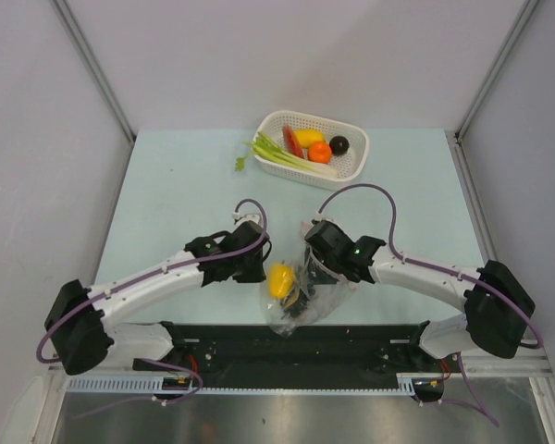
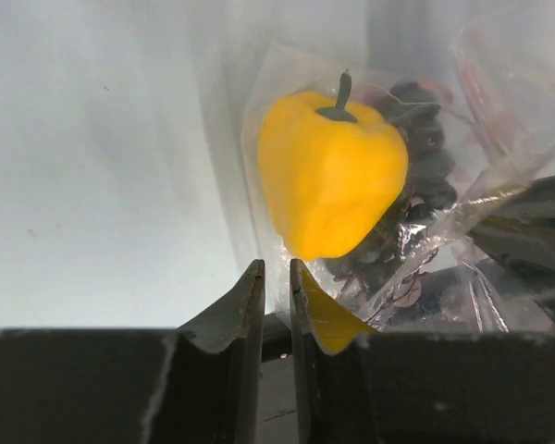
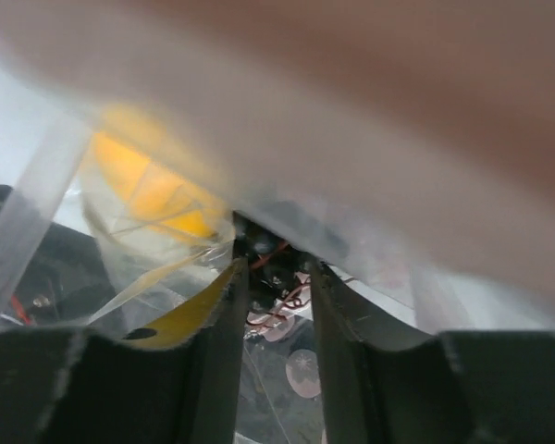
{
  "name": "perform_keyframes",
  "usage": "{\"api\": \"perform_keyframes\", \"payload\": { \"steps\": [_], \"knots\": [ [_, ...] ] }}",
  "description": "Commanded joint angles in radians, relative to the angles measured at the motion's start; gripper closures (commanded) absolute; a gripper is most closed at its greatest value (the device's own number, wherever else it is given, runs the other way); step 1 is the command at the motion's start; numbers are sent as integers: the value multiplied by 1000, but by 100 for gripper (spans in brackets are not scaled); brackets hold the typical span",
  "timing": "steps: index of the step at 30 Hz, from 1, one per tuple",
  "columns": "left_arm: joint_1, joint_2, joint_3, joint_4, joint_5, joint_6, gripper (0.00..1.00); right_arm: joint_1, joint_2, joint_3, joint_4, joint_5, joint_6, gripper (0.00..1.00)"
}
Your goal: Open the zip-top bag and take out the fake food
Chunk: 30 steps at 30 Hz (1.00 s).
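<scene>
Zip-top bag [image 1: 301,301] at the near edge of the table [image 1: 166,203] between 2 arms
Left gripper [image 2: 276,270] empty next to it; right gripper [image 3: 276,270] against the bag — grip unclear; yellow pepper [image 2: 328,176] inside

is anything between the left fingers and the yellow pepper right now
Yes, the clear plastic of the zip-top bag. The yellow pepper sits inside it next to dark grapes, so the film covers it. The left gripper is right next to the pepper at the bag's edge. Nothing else visible lies between them.
</scene>
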Motion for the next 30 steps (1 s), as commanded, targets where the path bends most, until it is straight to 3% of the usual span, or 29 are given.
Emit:
{"api": "perform_keyframes", "payload": {
  "steps": [1,4,8,15,21,26,27,30],
  "knots": [
    [1,78,4,140,81,11,82,-3,-19,-34,-3,-14,15,74],
    [1,123,-25,193,105,9,85,0,-27,-54,16,-9,3,90],
    [1,152,-54,232,139,5,85,8,-16,-83,61,-37,-4,94],
    [-7,233,-74,270,159,15,88,7,52,-126,192,-127,14,75],
    [-25,255,-65,272,161,23,90,5,96,-127,154,-100,28,52],
    [-30,253,-79,281,165,23,92,2,179,-130,187,-136,60,46],
    [-31,253,-80,281,165,23,92,5,193,-130,190,-133,63,41],
    [-34,249,-89,278,165,23,93,7,227,-129,206,-112,55,43]
  ]
}}
